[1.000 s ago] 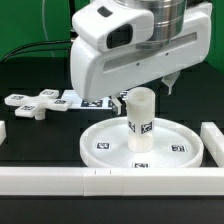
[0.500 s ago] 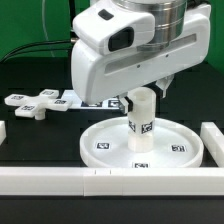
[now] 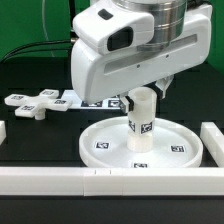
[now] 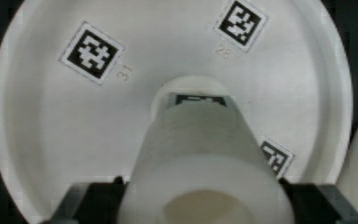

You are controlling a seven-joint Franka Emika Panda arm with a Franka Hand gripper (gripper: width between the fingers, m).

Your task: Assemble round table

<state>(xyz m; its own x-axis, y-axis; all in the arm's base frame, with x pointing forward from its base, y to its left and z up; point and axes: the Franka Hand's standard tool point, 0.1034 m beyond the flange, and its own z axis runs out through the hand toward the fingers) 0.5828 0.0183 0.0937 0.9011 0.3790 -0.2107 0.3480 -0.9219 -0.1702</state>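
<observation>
One post (image 3: 141, 120) is standing upright at the centre of the disc (image 3: 105, 135), which is lying on the black surface (image 3: 40, 140). The cross (image 3: 38, 104) is lying well apart, at the exterior view's left. The arm is reaching straight down, its pincer (image 3: 144, 95) straddling the post's top and squeezing it. Seemingly, the post is being seated. Next, I judge, is letting go of the post.

Upright post (image 3: 141, 122) blocks the disc (image 3: 113, 128) centre; white bars (image 3: 50, 182) fence the front.
</observation>
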